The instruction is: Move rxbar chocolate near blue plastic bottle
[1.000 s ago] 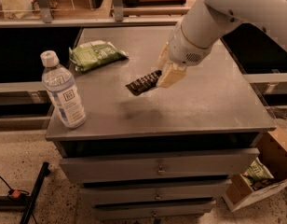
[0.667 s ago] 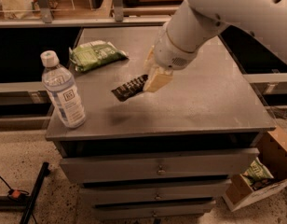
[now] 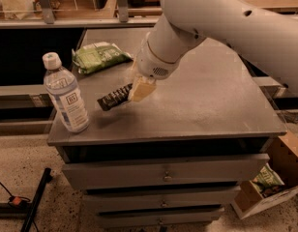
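Observation:
The rxbar chocolate [image 3: 114, 97], a flat dark bar with pale lettering, hangs tilted just above the grey cabinet top [image 3: 207, 105], held at its right end. My gripper [image 3: 139, 90], with pale yellowish fingers, is shut on that end, left of the top's centre. The blue plastic bottle [image 3: 67, 95], clear with a white cap and white label, stands upright at the front left corner, a short way left of the bar's free end.
A green crinkly snack bag [image 3: 98, 56] lies at the back left of the top. Drawers [image 3: 163, 175] run below the front edge. A cardboard box [image 3: 267, 187] with a green packet sits on the floor at the lower right. A black stand leg [image 3: 35, 202] lies at the lower left.
My arm has carried the bar leftward and forward, from near the middle of the top toward the bottle. The bottle and the green bag have not moved.

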Controlling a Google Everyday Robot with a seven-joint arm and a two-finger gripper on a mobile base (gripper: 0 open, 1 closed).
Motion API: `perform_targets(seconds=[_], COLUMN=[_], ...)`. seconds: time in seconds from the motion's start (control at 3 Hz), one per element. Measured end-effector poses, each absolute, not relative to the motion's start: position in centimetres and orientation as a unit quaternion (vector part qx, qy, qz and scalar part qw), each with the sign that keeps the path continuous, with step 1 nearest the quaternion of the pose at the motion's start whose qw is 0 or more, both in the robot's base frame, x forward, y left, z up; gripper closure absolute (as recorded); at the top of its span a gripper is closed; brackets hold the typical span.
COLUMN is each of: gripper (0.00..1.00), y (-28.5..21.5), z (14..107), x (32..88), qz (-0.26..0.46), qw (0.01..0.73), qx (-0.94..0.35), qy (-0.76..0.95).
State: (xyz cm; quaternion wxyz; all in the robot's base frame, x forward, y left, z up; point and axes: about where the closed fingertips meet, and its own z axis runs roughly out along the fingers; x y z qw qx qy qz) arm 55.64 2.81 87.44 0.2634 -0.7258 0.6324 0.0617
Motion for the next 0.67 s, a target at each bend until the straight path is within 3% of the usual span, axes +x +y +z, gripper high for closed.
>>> perform_targets(seconds=[0.33,0.67], gripper=[0.84,0.61], y=[3.71,3.81], z=[86.66,86.64], x=[56.07,55.99], qz=[0.076,0.076], qw=[0.267,0.266], qx=[-0.722,-0.723], qy=[0.634,0.634])
